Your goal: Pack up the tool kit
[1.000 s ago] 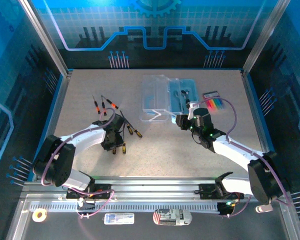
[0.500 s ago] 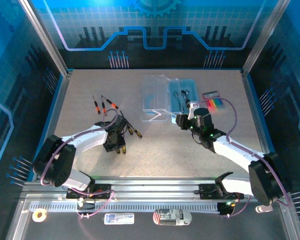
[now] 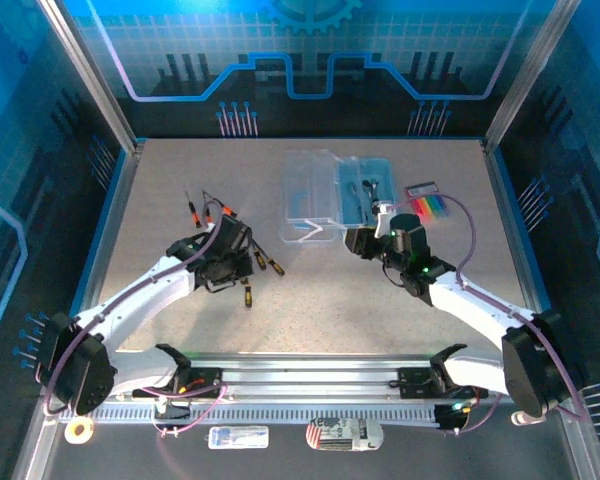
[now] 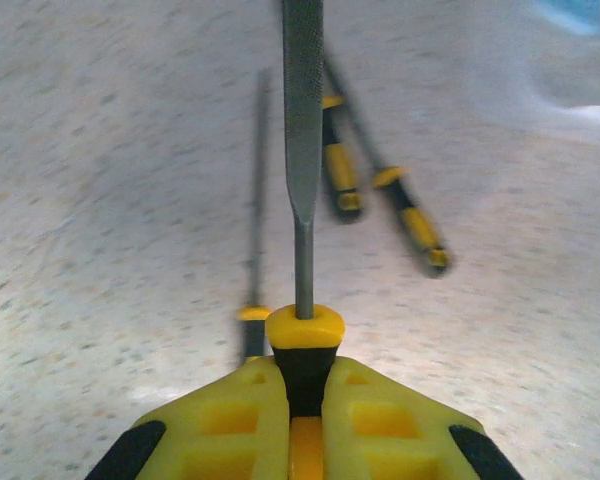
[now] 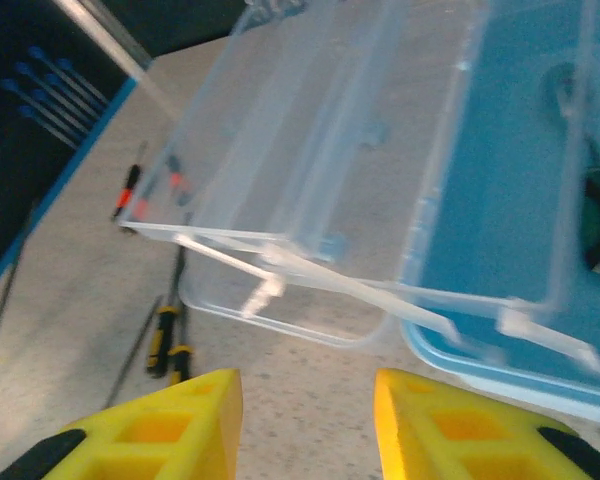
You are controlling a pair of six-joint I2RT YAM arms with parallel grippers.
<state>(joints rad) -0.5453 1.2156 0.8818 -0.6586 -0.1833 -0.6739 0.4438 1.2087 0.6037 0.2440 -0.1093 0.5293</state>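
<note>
Holding grey steel file with yellow-black handle point(image 4: 302, 120), pinched at the handle in my left gripper point(image 4: 303, 400), well left of the clear plastic case with blue tray point(image 5: 310, 130). Right gripper point(image 5: 306, 415) spread at the case's near edge. I'd keep the file level and align it lengthwise with the tray.

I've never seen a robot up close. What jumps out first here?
The left gripper clamps the yellow-and-black handle of a grey file, its blade pointing out over the table. At the table's back middle lies an open clear case with a blue tray, the right gripper open just in front. Loose tools lie left of it.
</note>
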